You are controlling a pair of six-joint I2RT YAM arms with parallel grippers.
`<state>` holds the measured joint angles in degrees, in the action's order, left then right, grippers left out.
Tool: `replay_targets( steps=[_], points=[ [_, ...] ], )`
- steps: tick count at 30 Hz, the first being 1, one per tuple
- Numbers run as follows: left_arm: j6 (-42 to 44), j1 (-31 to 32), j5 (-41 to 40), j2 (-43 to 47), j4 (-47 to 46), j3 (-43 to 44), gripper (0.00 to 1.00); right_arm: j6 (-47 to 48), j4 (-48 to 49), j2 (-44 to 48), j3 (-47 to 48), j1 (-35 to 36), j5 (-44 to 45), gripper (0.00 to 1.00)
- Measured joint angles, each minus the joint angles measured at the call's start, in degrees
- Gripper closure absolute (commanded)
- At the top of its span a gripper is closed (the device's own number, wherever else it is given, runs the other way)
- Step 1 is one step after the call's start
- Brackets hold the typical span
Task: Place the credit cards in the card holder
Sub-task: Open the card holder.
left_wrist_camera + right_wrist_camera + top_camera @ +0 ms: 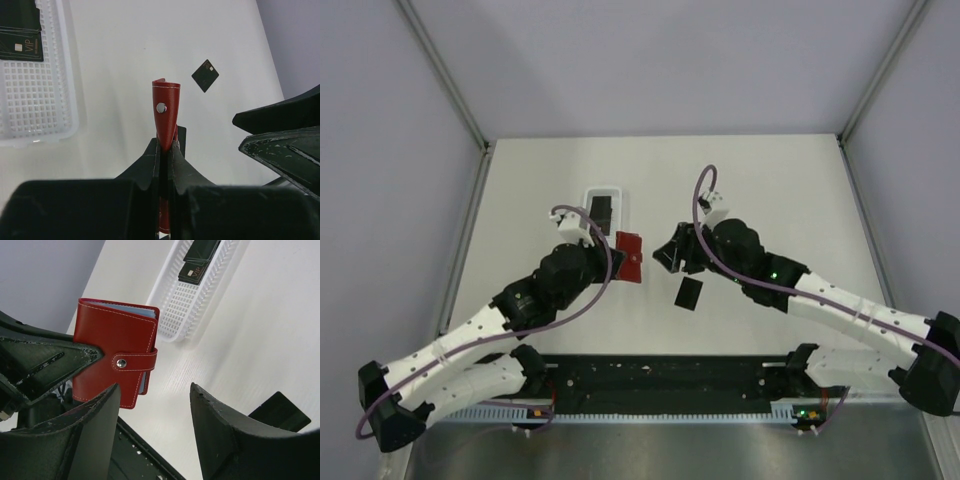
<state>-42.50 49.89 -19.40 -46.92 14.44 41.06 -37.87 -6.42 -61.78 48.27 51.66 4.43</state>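
The card holder is a red folding wallet, shut with its strap fastened by a metal snap, and a pale blue inside shows along its top edge. The left gripper has its fingers pressed together on one edge of it, holding it edge-on to its own camera, just right of the near end of the white mesh tray.

The right gripper faces the wallet's broad side with its fingers spread apart and nothing between them. It sits close to the wallet but is not touching it.

One loose credit card lies flat on the table, nearer the arm bases than both grippers and below the right one, apart from the wallet and the tray. Beyond the grippers, bare tabletop runs to the far edge, where the grey enclosure walls rise. More bare surface lies out to the right.

The tray holds the stacked credit cards — black, bunched at its far end, with open mesh showing over the rest of its floor. The top visible card reads "VIP" beside a small pale chip. A smaller line of print under it is too fine to read.
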Motion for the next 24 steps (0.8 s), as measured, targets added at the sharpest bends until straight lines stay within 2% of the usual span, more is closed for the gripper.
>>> replay_targets(
  steps=[13,24],
  points=[
    [-1.11,1.55,-1.05,-1.53,0.57,0.31,1.0,-0.81,1.55,-8.85,3.96,4.15,1.27,0.42],
    [-1.11,2.08,-1.03,-2.25,0.55,0.44,1.0,-1.55,2.56,-11.61,4.37,4.96,0.31,0.43]
  ],
)
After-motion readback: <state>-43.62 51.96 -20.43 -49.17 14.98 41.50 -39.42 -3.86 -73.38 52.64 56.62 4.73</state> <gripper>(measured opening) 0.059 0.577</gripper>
